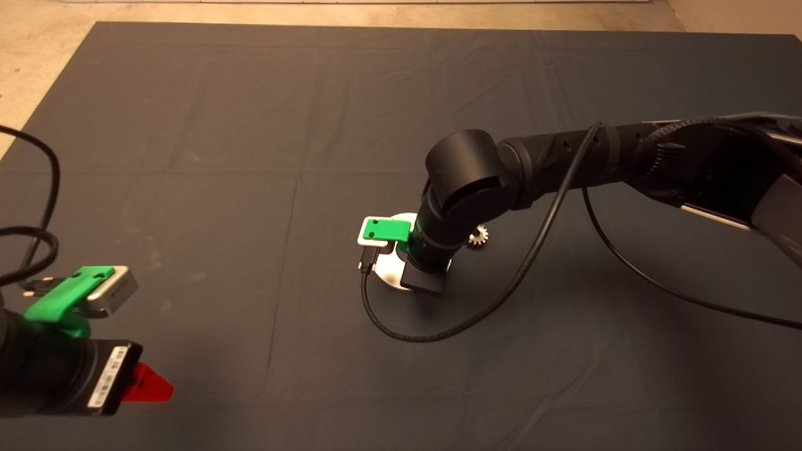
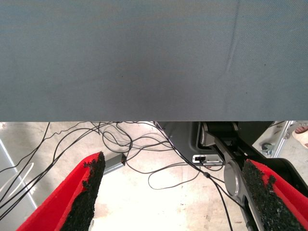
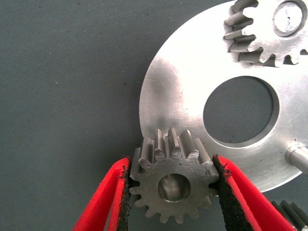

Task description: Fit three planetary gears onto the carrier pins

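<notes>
Dark cloth mat (image 1: 250, 156) is covering the table, with pale floor showing beyond its far edge. From the right, the black arm (image 1: 595, 156) is reaching down over the shiny round disc (image 3: 183, 96) lying mid-mat, largely hiding it in the head view. At the lower left edge, the left gripper (image 2: 171, 197) is waiting with its fingers spread wide on nothing, looking past the mat at floor cables.

One gear (image 3: 262, 31) is already sitting on a pin (image 3: 288, 18) at the disc's rim; another pin (image 3: 298, 158) is standing bare, probably the next target. A loose gear (image 1: 478, 237) is lying on the mat just beside the disc.

Closed partway, the right gripper (image 3: 172, 187) is pinching a third gear (image 3: 173, 183) by its teeth at the disc's edge, bore unobstructed, presumably so it can slide over a pin.
</notes>
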Available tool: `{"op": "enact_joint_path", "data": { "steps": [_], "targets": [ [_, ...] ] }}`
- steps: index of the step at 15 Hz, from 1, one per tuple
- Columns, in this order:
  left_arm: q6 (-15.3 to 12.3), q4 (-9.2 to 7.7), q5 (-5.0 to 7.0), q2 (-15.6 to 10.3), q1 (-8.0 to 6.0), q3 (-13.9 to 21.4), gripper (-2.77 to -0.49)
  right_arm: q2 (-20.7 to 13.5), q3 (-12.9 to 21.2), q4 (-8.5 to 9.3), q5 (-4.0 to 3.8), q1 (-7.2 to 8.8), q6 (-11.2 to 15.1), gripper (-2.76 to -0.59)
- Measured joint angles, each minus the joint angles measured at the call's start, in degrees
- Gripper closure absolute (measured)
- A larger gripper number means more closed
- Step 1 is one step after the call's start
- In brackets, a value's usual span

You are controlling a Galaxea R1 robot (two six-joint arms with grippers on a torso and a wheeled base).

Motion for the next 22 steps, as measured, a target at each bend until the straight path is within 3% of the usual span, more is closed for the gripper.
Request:
{"op": "enact_joint_path", "data": {
  "steps": [9, 22],
  "targets": [
    [0.0, 0.00, 0.00, 0.0, 0.00, 0.0, -2.04, 0.0, 0.0, -0.30, -0.30, 0.14, 0.0, -1.08],
    [0.0, 0.00, 0.00, 0.0, -0.01, 0.0, -2.04, -0.9, 0.7, -0.28, 0.01, 0.09, 0.0, -1.08]
  ]
}}
